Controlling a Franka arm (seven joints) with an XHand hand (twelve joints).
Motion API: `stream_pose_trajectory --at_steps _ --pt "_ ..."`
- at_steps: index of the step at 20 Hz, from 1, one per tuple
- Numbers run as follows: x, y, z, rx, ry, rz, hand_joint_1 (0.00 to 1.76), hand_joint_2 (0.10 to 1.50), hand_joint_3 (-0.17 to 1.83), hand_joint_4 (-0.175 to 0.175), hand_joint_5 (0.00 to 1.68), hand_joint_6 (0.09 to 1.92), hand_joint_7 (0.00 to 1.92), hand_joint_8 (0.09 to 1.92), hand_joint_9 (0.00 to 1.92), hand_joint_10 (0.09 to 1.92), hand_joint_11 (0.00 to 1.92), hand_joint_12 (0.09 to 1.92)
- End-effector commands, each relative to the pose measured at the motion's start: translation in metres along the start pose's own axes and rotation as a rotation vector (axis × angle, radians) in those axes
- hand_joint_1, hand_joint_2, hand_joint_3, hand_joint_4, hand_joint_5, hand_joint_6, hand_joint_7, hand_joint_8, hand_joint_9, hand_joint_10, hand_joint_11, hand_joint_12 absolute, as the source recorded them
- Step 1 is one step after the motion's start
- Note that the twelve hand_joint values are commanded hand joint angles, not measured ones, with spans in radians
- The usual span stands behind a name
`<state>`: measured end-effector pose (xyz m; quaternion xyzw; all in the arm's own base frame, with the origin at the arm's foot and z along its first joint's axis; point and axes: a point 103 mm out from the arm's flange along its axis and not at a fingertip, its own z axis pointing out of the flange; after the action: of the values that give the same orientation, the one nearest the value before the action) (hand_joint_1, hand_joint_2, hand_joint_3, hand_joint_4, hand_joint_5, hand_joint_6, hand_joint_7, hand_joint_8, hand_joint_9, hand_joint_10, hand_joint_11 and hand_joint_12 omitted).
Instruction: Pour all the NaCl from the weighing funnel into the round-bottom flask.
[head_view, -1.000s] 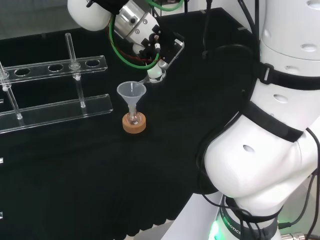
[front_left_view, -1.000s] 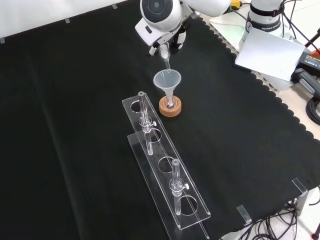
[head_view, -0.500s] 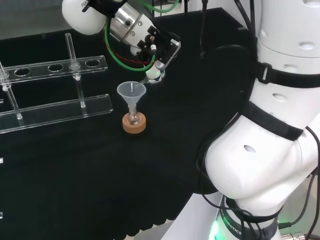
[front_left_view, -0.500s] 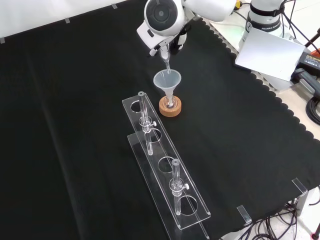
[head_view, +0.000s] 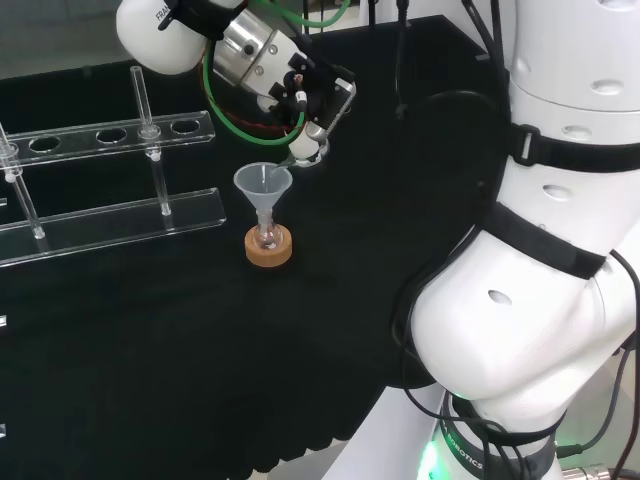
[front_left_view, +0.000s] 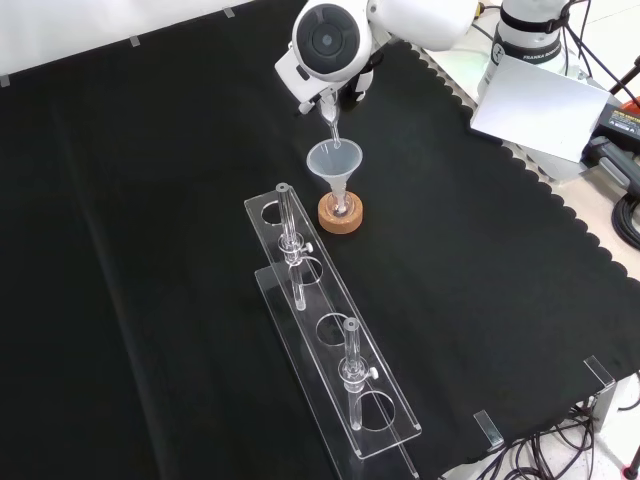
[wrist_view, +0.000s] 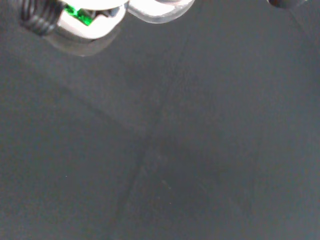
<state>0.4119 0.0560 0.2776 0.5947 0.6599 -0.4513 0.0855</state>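
A small round-bottom flask (head_view: 267, 238) stands in a cork ring (head_view: 269, 250) with a clear plastic funnel (head_view: 263, 184) in its neck. In the head view the hand (head_view: 318, 104) hangs just above and to the right of that funnel, its fingers curled round a clear weighing funnel (head_view: 299, 156). The weighing funnel tilts down with its tip at the funnel's rim. In the front view the weighing funnel (front_left_view: 331, 122) points down into the funnel (front_left_view: 334, 160) above the cork ring (front_left_view: 340, 216). I cannot make out any powder in it.
A clear tube rack (head_view: 110, 215) with a few glass tubes stands left of the flask in the head view, and nearer the camera in the front view (front_left_view: 330, 350). The arm's white link with a grey cap (front_left_view: 325, 40) stands before the hand. The wrist view shows black cloth (wrist_view: 165, 150).
The wrist and hand have shifted a little to the left in the head view and turned slightly. The weighing funnel's tip stays over the funnel.
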Motion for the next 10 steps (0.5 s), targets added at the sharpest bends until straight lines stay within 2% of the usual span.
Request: stream_pose_trajectory --at_steps 1,10 --pt "-0.0001 0.0004 0.0007 0.005 -0.01 0.008 1.12 0.69 0.61 0.175 1.27 0.66 1.37 0.33 1.62 0.09 1.52 0.57" --pt "0.0011 0.0012 -0.0015 0.022 -0.024 0.009 1.12 0.69 0.61 0.175 1.27 0.66 1.37 0.33 1.62 0.09 1.52 0.56"
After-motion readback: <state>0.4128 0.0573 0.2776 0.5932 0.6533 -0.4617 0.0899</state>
